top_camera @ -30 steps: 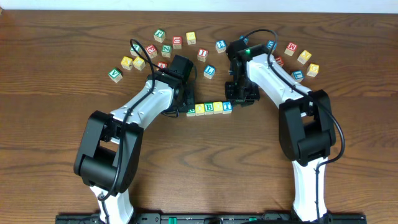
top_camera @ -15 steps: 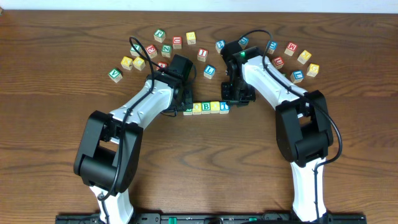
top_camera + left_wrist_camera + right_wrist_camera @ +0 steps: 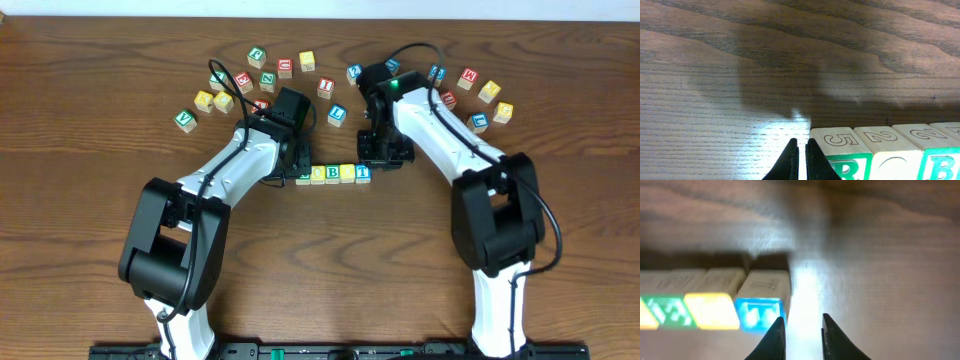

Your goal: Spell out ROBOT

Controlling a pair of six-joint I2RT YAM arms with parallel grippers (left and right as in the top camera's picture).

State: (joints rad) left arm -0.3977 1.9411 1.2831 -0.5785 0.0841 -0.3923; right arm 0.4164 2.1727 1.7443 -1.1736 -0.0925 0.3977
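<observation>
Wood-grain table (image 3: 560, 120) is shown bearing the cube row (image 3: 333, 173) at centre. Left gripper (image 3: 801, 150) is seen closed on nothing just beside R (image 3: 834, 141); right gripper (image 3: 800, 330) is parted narrowly, empty, just beside T (image 3: 760, 315).

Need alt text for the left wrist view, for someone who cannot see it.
The left gripper, jaws shut, sits at the left end of a row of wooden cubes along the bottom edge: the green R cube first, a pale cube next, then the green B cube. Bare wooden table fills the rest.
</observation>
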